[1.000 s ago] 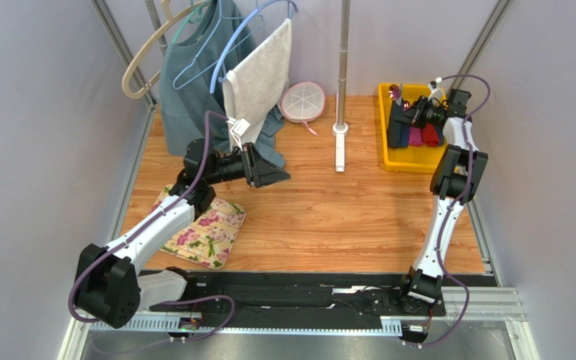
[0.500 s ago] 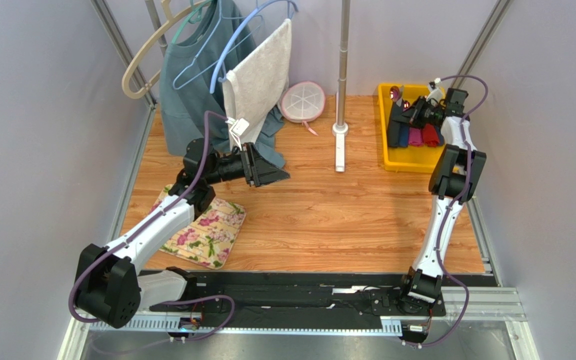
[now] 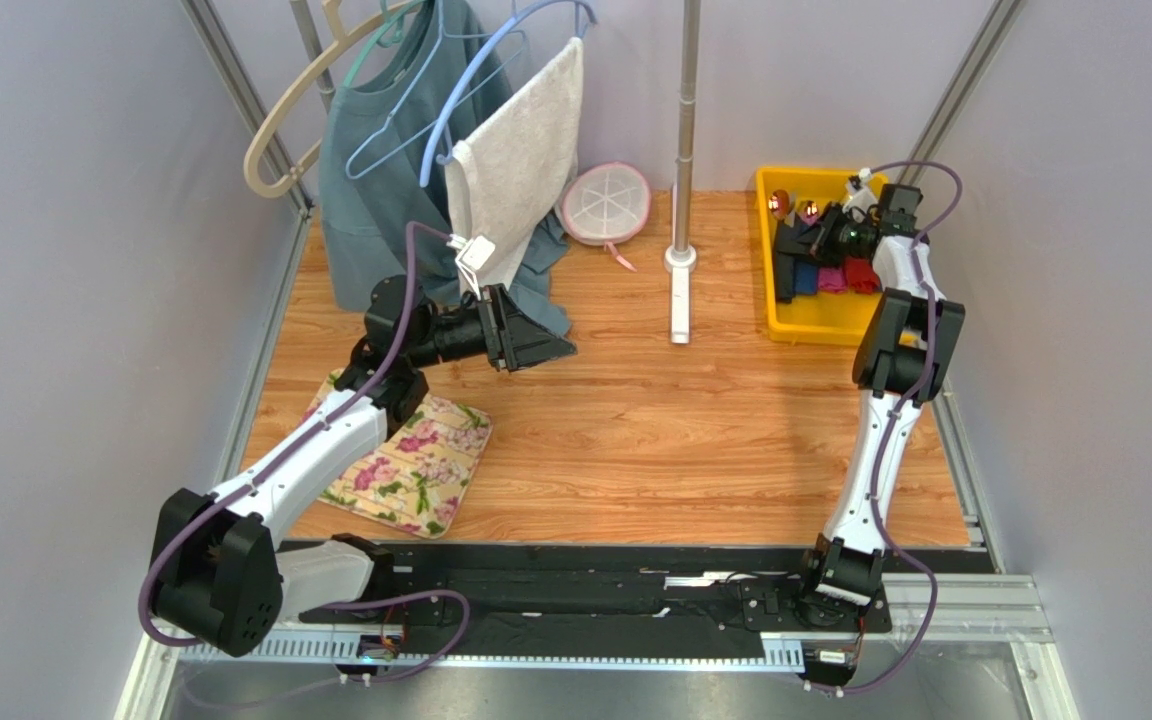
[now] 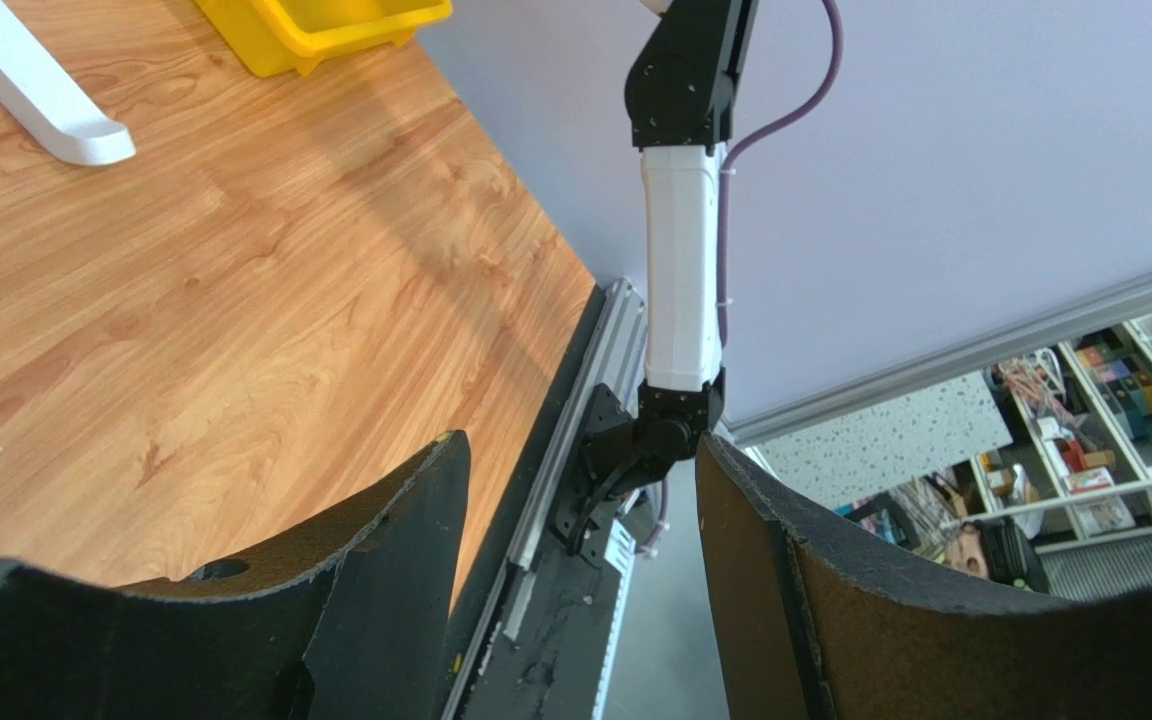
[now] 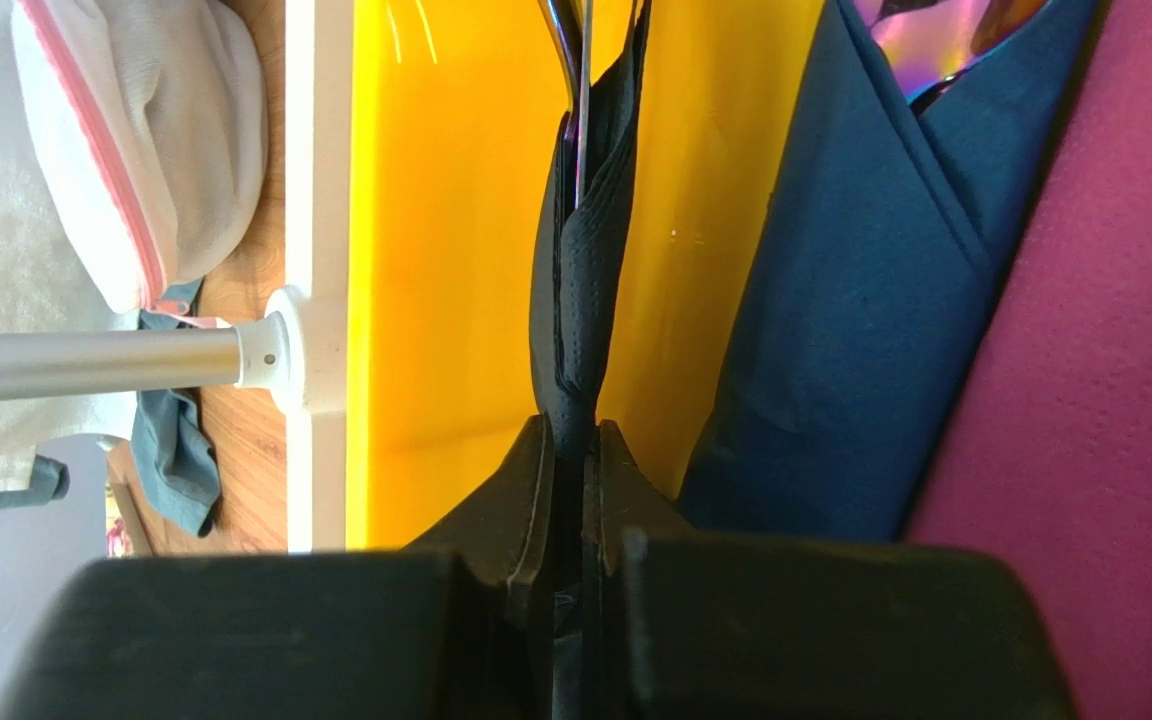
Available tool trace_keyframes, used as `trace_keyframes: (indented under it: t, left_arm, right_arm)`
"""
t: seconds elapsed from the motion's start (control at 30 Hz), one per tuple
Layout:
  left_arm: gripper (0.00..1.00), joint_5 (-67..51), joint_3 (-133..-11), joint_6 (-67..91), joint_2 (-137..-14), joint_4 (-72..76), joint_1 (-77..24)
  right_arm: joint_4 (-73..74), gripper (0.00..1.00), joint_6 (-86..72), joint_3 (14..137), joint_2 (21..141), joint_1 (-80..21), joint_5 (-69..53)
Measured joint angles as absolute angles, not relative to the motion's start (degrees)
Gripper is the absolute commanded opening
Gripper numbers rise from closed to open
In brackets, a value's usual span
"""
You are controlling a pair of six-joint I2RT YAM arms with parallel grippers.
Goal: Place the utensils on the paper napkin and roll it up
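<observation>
My right gripper reaches into the yellow bin at the back right. In the right wrist view the right gripper is shut on a folded black paper napkin, which stands on edge clear of the bin wall. Slim dark utensil handles run along its top. An iridescent purple-pink spoon bowl shows at the top edge, behind a dark blue napkin. My left gripper is open and empty above the table; its open fingers frame the left wrist view.
A magenta napkin lies beside the blue one in the bin. A floral mat lies at the front left under the left arm. A rack pole on a white base, hanging clothes and a pink-rimmed mesh pouch stand at the back.
My right wrist has moved slightly down in the bin, still pinching the black napkin. The left arm has barely moved.
</observation>
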State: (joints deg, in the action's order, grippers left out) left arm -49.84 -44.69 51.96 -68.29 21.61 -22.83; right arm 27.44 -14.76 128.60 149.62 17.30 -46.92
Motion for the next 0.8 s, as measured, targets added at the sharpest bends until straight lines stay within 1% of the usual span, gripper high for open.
trace_keyframes:
  t: [0.07, 0.1, 0.13, 0.2, 0.27, 0.4, 0.53, 0.7, 0.73, 0.77, 0.8]
  left_arm:
    - [0.65, -49.8, -44.7, 52.0, -68.3, 21.6, -22.8]
    - [0.65, -49.8, -44.7, 52.0, -68.3, 21.6, -22.8]
    - [0.65, -49.8, -44.7, 52.0, -68.3, 21.6, -22.8]
    - [0.65, -49.8, -44.7, 52.0, -68.3, 21.6, -22.8]
    - [0.65, -49.8, -44.7, 52.1, -68.3, 21.5, -22.8]
    - [0.65, -49.5, -44.6, 52.1, -68.3, 21.5, -22.8]
    - [0.65, -49.4, -44.5, 52.1, -68.3, 21.4, -22.8]
    - [0.66, -49.3, -44.5, 52.1, -68.3, 21.1, -22.8]
    - [0.66, -49.3, -44.5, 52.1, -68.2, 20.9, -22.8]
    - [0.66, -49.2, -44.5, 52.0, -68.2, 20.7, -22.8]
    - [0.66, -49.1, -44.5, 51.9, -68.2, 20.3, -22.8]
  right_arm:
    - [27.7, 0.12, -14.8, 128.6, 149.6, 17.1, -46.1]
    - [27.9, 0.18, -14.8, 128.6, 149.6, 17.0, -45.6]
    - [28.3, 0.26, -14.7, 128.6, 149.6, 16.9, -45.1]
    - [29.3, 0.38, -14.1, 128.6, 149.7, 16.6, -43.7]
    - [30.2, 0.41, -13.6, 128.6, 149.8, 16.3, -42.6]
    - [31.0, 0.54, -12.9, 129.3, 149.8, 15.7, -42.0]
    - [31.6, 0.55, -12.3, 130.2, 149.7, 15.4, -40.9]
    - [32.6, 0.59, -11.5, 130.2, 149.1, 15.4, -39.4]
    - [33.0, 0.65, -11.2, 130.2, 148.9, 15.3, -39.0]
    - [33.5, 0.68, -10.9, 130.2, 148.7, 15.2, -38.4]
    - [33.7, 0.74, -10.7, 130.2, 148.6, 15.2, -38.0]
